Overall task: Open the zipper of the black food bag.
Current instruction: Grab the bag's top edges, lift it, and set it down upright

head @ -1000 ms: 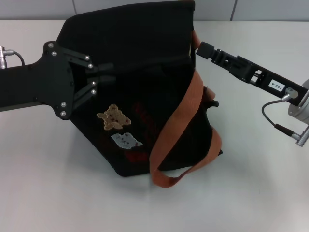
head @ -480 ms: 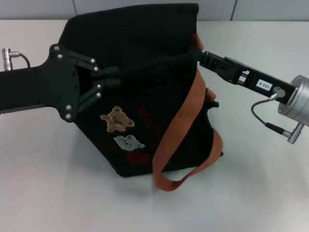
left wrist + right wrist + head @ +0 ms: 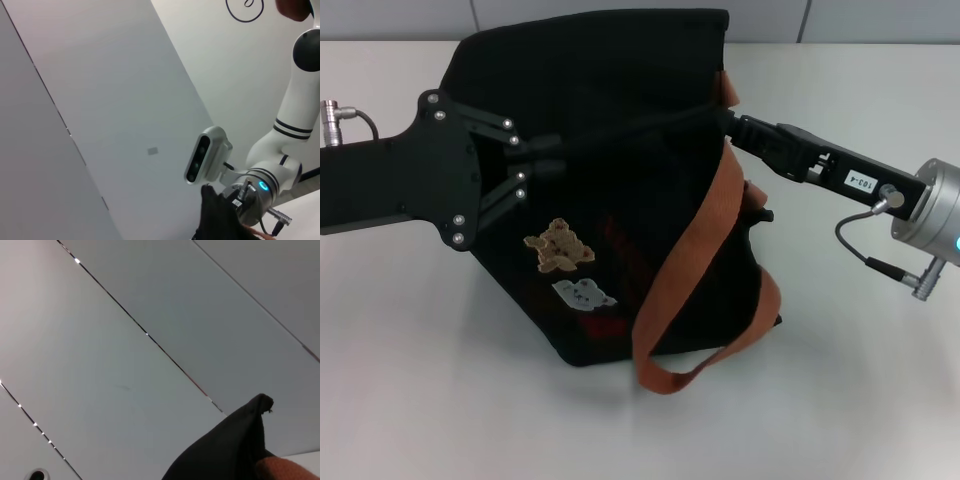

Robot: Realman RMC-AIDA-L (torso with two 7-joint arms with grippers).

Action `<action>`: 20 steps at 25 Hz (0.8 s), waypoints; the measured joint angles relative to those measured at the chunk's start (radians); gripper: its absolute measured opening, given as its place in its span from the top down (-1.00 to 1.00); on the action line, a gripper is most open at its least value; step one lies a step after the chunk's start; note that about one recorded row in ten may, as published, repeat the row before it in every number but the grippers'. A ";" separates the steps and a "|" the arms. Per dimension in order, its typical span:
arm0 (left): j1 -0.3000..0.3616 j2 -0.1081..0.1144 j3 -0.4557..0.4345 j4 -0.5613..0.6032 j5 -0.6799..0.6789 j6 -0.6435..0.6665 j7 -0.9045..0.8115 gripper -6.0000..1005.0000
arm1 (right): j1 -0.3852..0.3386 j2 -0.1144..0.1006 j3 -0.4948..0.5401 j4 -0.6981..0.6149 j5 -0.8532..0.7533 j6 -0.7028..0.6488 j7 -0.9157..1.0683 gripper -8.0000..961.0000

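Observation:
The black food bag [image 3: 620,230] stands on the white table in the head view, with bear patches [image 3: 558,246] on its front and orange-brown handles [image 3: 705,250] hanging down its right side. My left gripper [image 3: 542,158] is shut on the fabric at the left part of the bag's top edge, and a taut ridge runs from there to the right. The zipper [image 3: 640,128] lies along that ridge and hardly shows against the black. My right gripper [image 3: 733,123] touches the ridge's right end, beside the handle. Bag fabric [image 3: 235,450] also shows in the right wrist view.
A white table [image 3: 420,360] surrounds the bag, with a grey wall behind it. The right arm's cable and plug [image 3: 910,275] hang at the right edge. The left wrist view shows the wall, the right arm's wrist camera [image 3: 205,155] and a bit of bag fabric [image 3: 215,220].
My right gripper has moved in from just off the bag's top right corner until it meets the top edge. The left gripper has hardly moved, keeping its hold.

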 joint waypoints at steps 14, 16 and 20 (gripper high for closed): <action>0.009 0.002 -0.068 0.000 -0.004 0.001 0.000 0.83 | -0.048 -0.003 0.009 -0.007 0.002 -0.034 -0.018 0.96; 0.009 0.001 -0.069 0.000 -0.005 -0.002 0.000 0.84 | -0.056 -0.003 0.009 -0.009 0.002 -0.036 -0.031 0.96; 0.008 0.002 -0.068 -0.001 -0.005 0.000 0.000 0.84 | -0.060 -0.004 0.011 -0.011 0.004 -0.028 -0.039 0.95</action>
